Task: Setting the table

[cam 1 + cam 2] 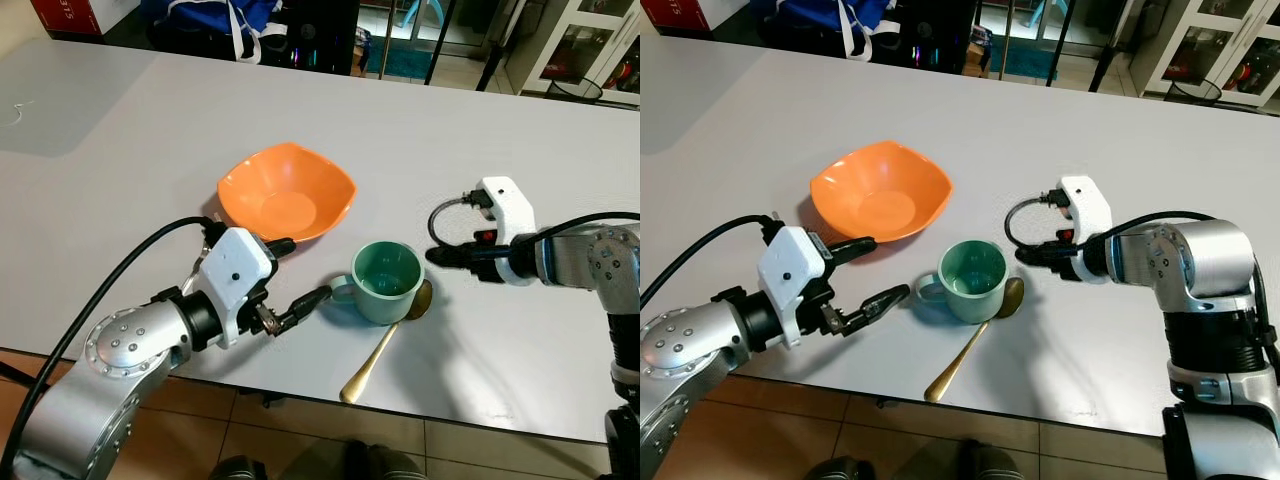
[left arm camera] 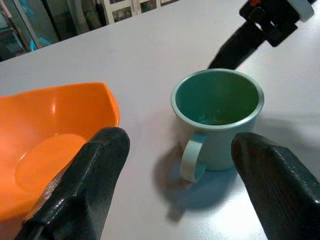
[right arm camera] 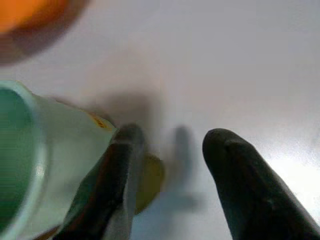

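My left gripper (image 1: 297, 272) gapes at the green mug's (image 1: 388, 282) nine o'clock; my right gripper (image 3: 172, 175), fingers apart, hovers at its three.

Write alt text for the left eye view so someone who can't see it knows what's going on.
A green mug stands on a white table between the robot's two grippers: the left gripper has its jaws open toward the mug's handle, and the right gripper points at the mug from the other side. An orange bowl sits behind the mug, and a gold spoon lies against its right side.

Left gripper (image 1: 297, 272) and right gripper (image 1: 438, 256), fingers spread, low and inward.
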`<state>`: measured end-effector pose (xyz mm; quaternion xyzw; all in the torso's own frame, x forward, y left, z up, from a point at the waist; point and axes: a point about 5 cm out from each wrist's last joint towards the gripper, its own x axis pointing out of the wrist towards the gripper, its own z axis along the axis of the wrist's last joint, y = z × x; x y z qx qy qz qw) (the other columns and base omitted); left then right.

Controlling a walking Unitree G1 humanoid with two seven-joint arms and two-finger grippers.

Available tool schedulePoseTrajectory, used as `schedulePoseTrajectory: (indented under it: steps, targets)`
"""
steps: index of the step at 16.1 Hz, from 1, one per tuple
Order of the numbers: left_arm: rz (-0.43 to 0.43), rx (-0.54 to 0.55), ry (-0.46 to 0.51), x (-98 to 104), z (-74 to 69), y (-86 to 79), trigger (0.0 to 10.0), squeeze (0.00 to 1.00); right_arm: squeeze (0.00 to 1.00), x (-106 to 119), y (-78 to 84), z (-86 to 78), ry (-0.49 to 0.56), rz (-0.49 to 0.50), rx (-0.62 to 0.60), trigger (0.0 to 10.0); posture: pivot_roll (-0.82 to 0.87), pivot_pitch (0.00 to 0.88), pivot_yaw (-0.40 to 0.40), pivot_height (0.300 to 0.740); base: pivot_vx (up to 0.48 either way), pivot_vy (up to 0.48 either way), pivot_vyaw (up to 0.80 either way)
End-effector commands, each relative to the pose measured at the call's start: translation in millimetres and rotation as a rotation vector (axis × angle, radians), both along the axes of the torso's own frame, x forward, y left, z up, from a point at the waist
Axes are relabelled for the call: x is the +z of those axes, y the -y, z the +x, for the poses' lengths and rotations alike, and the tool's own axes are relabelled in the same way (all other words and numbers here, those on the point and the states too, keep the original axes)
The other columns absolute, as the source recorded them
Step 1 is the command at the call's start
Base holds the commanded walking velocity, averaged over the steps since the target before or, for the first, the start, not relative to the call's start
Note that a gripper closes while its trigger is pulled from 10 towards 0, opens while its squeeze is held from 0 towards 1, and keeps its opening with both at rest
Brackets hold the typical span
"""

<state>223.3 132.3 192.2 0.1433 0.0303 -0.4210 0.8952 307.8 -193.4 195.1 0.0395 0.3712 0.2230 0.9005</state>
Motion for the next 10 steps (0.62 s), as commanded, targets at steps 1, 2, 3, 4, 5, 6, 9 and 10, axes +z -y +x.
schedulePoseTrajectory:
  steps: [1,2,3,4,5,6,9,10]
  targets:
    - [0.010,0.003,-0.002,1,-2.5,-1.1,10.0,0.00,0.00,12,2.1,1.7,0.055,0.025,-0.009,0.0,-0.05,0.121,-0.057,0.740,0.000,0.000,0.00]
    - [0.011,0.004,0.000,1,-2.5,-0.8,10.0,0.00,0.00,17,3.6,2.5,0.070,0.036,-0.016,0.0,-0.05,0.121,-0.060,0.740,0.000,0.000,0.00]
    - [0.010,0.005,0.002,1,-2.6,-0.3,10.0,0.00,0.00,21,5.7,2.9,0.086,0.041,-0.018,0.0,-0.05,0.121,-0.065,0.740,0.000,0.000,0.00]
    - [0.009,0.008,0.003,2,-2.7,-0.1,10.0,0.00,0.00,25,7.2,3.5,0.107,0.050,-0.016,0.0,-0.05,0.124,-0.070,0.740,0.000,0.000,0.00]
    - [0.009,0.010,0.004,2,-2.9,0.1,10.0,0.00,0.00,33,7.0,4.6,0.174,0.059,0.006,0.0,-0.06,0.127,-0.076,0.740,0.000,0.000,0.00]
    - [0.010,0.011,0.004,2,-3.1,0.0,10.0,0.00,0.00,39,4.6,6.1,0.251,0.057,0.029,0.0,-0.06,0.127,-0.076,0.740,0.000,0.000,0.00]
    - [0.012,0.011,0.000,1,-5.5,0.4,10.0,0.00,1.00,56,-11.5,1.7,0.372,0.141,0.148,10.0,-0.06,0.129,-0.077,0.740,0.000,0.000,0.00]
    - [0.013,0.010,0.000,1,-5.4,0.1,10.0,0.00,1.00,56,-12.8,0.5,0.368,0.140,0.163,10.0,-0.06,0.128,-0.077,0.740,0.000,0.000,0.00]
